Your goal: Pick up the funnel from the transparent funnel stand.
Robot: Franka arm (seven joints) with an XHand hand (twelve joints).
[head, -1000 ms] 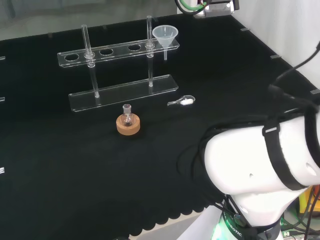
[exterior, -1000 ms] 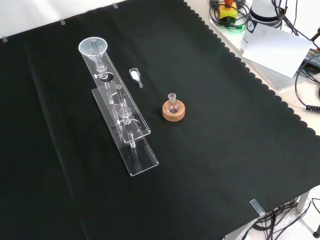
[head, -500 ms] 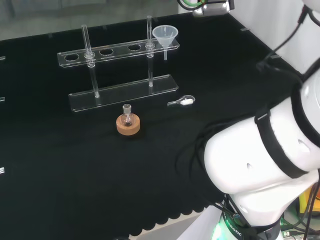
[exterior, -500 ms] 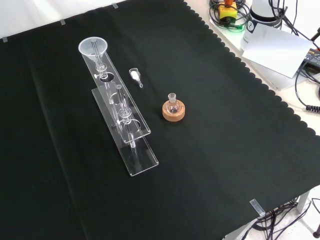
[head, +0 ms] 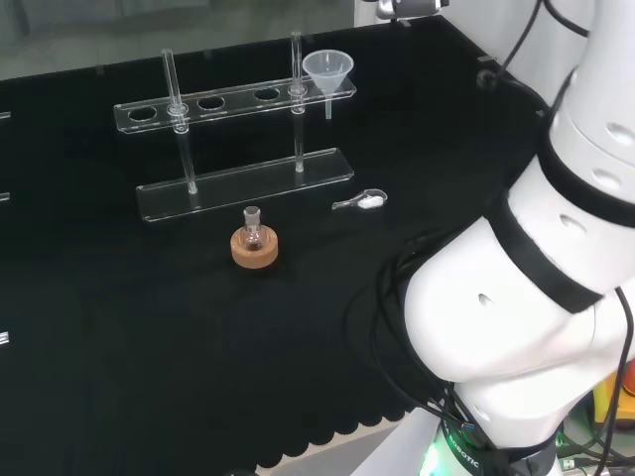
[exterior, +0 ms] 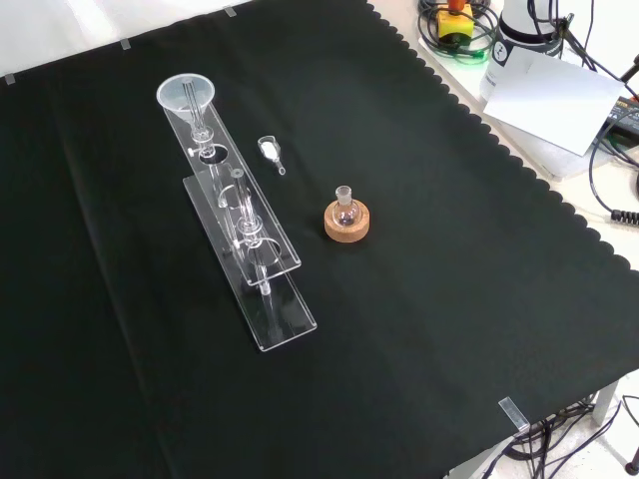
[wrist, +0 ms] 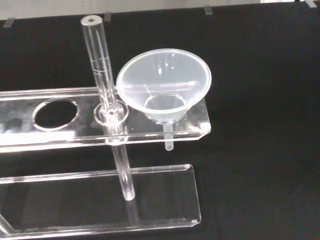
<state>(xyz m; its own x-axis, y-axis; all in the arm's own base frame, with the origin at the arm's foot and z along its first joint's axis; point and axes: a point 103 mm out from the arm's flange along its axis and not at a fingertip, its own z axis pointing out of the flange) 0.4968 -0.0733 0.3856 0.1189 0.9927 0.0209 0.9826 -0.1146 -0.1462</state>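
Observation:
A clear plastic funnel (head: 327, 69) sits upright in the end hole of the transparent funnel stand (head: 233, 104), at the stand's right end in the head view. In the front view the funnel (exterior: 186, 95) is at the far end of the stand (exterior: 262, 261), towards the top left. The wrist view looks down on the funnel (wrist: 164, 85) from close by. Its stem pokes through the stand's upper shelf (wrist: 60, 131), beside an upright post. Nothing touches the funnel.
A small flask on a cork ring (head: 254, 246) stands in front of the stand. A small scoop with white powder (head: 362, 201) lies to its right. The arm's white links (head: 526, 297) rise at the head view's right. Cables and paper (exterior: 549, 90) lie beyond the cloth's scalloped edge.
In the head view the arm's white links have swung upward and stand taller at the right. Funnel, stand, flask and scoop have not moved.

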